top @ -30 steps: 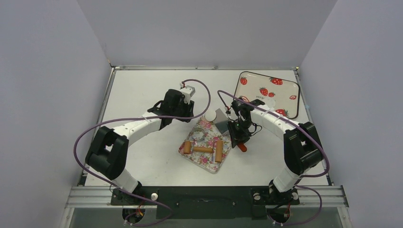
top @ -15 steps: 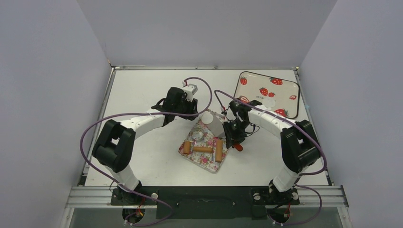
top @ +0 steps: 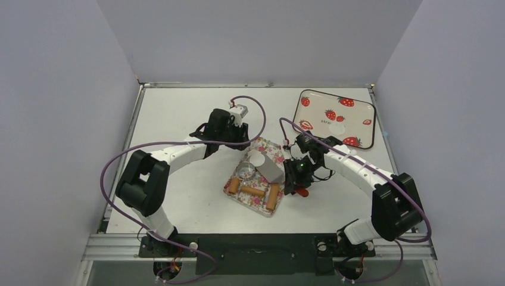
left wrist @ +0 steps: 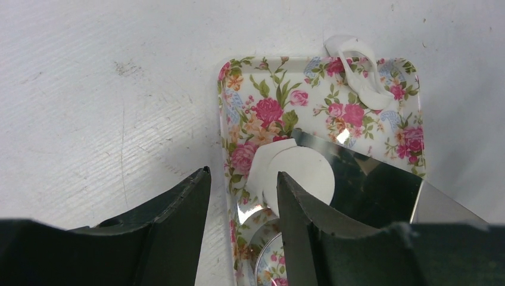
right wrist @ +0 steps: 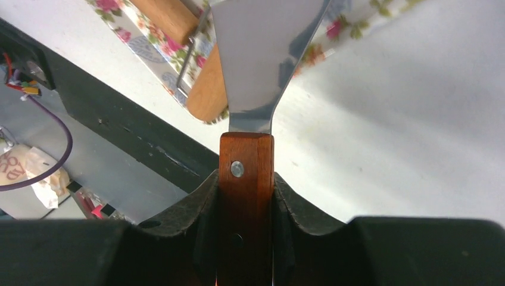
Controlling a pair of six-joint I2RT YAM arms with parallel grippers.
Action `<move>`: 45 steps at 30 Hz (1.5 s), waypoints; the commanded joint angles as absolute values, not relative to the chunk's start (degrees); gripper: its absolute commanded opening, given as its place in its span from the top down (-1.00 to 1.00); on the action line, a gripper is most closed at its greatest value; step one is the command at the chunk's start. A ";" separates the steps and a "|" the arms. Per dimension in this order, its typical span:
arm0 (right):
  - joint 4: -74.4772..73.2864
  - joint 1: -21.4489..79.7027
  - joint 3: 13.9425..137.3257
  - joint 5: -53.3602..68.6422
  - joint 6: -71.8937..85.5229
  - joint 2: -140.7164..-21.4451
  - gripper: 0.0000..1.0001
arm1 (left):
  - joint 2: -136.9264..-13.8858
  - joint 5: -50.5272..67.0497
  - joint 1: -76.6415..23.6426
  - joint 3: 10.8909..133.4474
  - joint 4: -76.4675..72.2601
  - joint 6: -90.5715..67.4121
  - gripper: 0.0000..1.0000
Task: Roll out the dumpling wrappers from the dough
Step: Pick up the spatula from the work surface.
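My right claw (right wrist: 246,179) is clamped tight on the spatula (right wrist: 262,53) by its wooden handle, with the blade reaching over the flowery tray (left wrist: 262,89). Meanwhile my left claw (left wrist: 243,182) is partly open, gripping nothing, hanging above the tray's edge. The dumpling wrapper (left wrist: 298,176) lies on that tray against the blade, and a dough (left wrist: 357,59) loop drapes over the rim.

Overhead view looks down; close wrist views share floral tray (left wrist: 256,89).

Trays 2: floral tray (top: 253,201), strawberry tray (top: 357,113). Dumpling wrappers 2: wrapper (top: 257,158) on floral, wrapper (top: 337,128) on strawberry. 1 each: spatula (top: 273,170), metal ring (top: 245,173), wooden roller (top: 257,190), dough strip (left wrist: 372,80)
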State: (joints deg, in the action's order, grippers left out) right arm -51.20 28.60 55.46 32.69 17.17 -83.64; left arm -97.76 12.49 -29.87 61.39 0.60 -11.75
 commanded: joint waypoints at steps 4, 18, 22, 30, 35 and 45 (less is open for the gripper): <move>-63.04 32.57 62.98 15.93 22.00 -79.79 1.00 | -97.06 15.59 -30.38 61.49 -0.71 -10.27 0.19; -79.20 45.01 77.85 -5.46 19.09 -87.57 1.00 | -93.19 15.54 -29.47 61.12 3.05 -9.87 0.20; -75.43 43.93 74.18 -0.72 18.80 -86.55 1.00 | -92.65 15.91 -29.14 60.83 2.92 -9.85 0.20; -63.30 34.90 66.73 16.16 18.92 -78.00 1.00 | -92.01 17.61 -28.90 58.20 3.18 -10.90 0.25; -61.71 32.36 64.85 19.28 17.47 -74.80 1.00 | -91.80 19.28 -28.41 58.08 2.74 -11.35 0.15; -63.40 32.21 65.26 22.31 16.45 -73.80 1.00 | -91.11 22.04 -27.78 56.82 4.27 -10.41 0.15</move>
State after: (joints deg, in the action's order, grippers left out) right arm -64.10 32.27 64.25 19.75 17.63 -75.83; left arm -94.43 20.16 -28.51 57.63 4.08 -11.86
